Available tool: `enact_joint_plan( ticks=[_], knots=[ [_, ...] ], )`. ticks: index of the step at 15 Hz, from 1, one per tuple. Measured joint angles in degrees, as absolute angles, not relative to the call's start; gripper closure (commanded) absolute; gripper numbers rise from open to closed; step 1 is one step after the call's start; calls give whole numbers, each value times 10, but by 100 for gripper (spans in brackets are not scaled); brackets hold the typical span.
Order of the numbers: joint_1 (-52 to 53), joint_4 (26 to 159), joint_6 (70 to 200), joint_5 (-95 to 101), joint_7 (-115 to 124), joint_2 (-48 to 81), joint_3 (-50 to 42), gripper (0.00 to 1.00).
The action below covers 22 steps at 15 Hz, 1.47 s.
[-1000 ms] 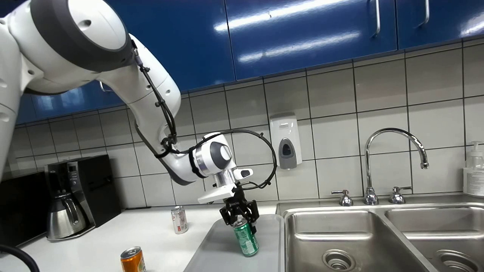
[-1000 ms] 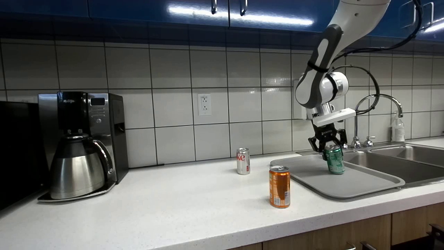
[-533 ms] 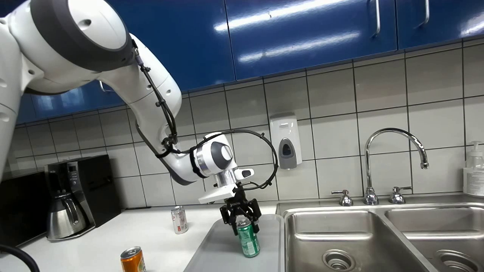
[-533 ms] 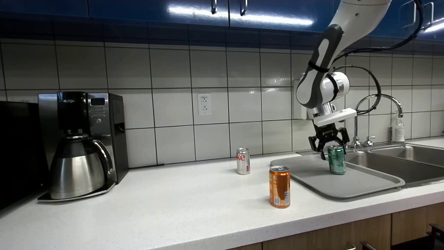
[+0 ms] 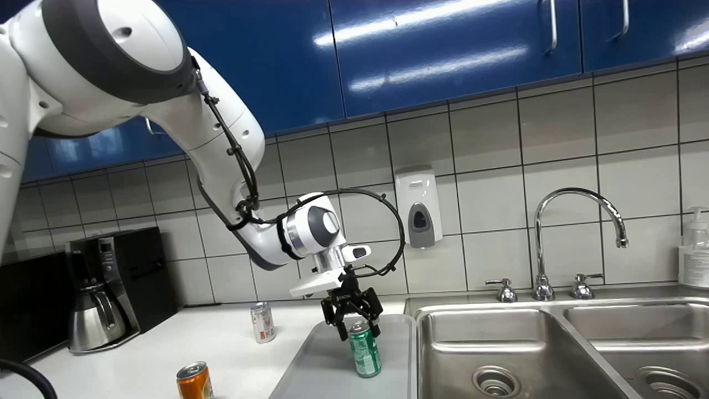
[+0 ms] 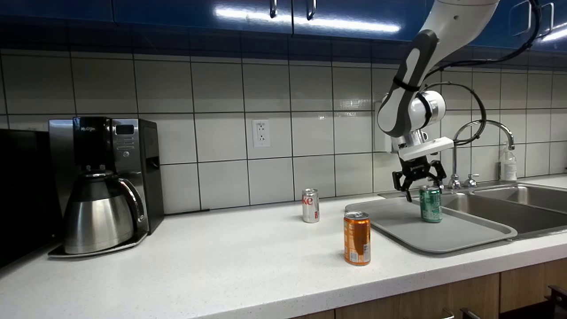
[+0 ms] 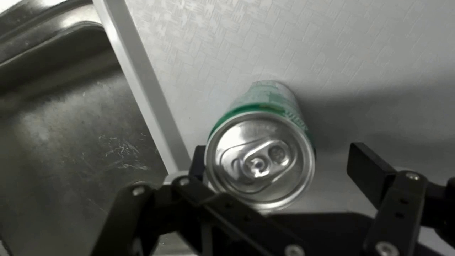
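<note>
A green can stands upright on the grey tray, close to its sink side. My gripper is just above it with the fingers spread around the can's top. In the wrist view the silver lid of the green can lies between the open jaws. One finger is right beside the lid; whether they touch I cannot tell. The opposite finger stands well apart, with a gap of bare tray showing. Nothing is gripped.
A silver can and an orange can stand on the white counter beside the tray. The double sink with a tall faucet borders the tray. A coffee maker is at the far end. Cabinets hang above.
A second ago the gripper was shut on the green can, which leaned a little. The fingers have spread, the can has settled upright on the tray, and the hand has shifted slightly.
</note>
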<state>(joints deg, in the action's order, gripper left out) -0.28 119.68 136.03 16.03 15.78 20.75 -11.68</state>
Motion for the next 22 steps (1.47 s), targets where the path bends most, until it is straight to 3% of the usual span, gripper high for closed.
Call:
enact_joint_plan(
  ticks=[22],
  knots=[
    [0,1214,1377,242,271,139,-148,0]
  ],
)
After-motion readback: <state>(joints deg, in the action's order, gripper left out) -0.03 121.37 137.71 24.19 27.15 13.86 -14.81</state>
